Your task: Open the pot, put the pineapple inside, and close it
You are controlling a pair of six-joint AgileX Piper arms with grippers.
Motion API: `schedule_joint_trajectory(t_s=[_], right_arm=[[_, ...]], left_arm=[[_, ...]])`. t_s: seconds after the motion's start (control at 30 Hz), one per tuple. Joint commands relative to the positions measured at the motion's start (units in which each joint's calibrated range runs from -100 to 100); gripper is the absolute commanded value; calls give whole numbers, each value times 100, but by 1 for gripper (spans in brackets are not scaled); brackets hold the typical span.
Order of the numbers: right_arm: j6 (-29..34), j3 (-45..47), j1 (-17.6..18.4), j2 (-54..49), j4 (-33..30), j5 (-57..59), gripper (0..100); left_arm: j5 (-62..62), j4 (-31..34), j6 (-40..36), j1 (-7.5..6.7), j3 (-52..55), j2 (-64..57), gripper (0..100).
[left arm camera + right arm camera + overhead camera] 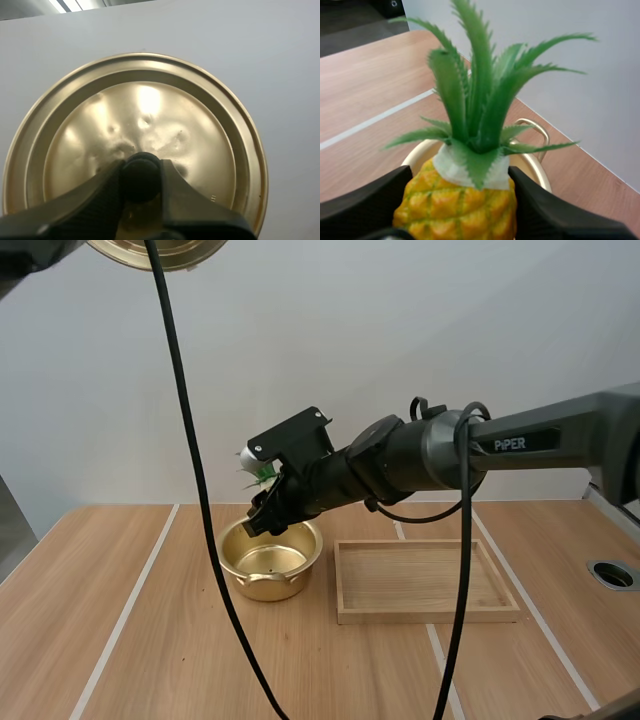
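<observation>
The gold pot (270, 558) stands open on the table, left of the tray. My right gripper (268, 502) hangs just above the pot's rim, shut on the pineapple (457, 202), whose green leaves (265, 472) poke out behind the fingers. In the right wrist view the yellow fruit sits pinched between both fingers (365, 200), with the pot's rim and a handle (535, 131) beyond it. My left gripper (141, 176) holds the gold lid (135, 145) by its black knob; the lid's edge (160, 252) hangs high at the far left.
A shallow wooden tray (425, 580) lies right of the pot. White stripes cross the wooden table (120, 630). A round hole (612, 574) sits in the table near the right edge.
</observation>
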Motion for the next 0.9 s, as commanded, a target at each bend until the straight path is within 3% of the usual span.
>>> schedule_joint_trajectory(t_s=[0.0, 0.53, 0.87], right_arm=[[-238, -37, 6, 127, 185, -135, 0], [-1690, -37, 6, 988, 1725, -135, 0], [-2028, -37, 6, 1384, 2265, -135, 0]], left_arm=[[-121, -88, -59, 6, -32, -38, 0], [-121, -88, -59, 6, -32, -38, 0], [-121, -88, -59, 6, -32, -38, 0]])
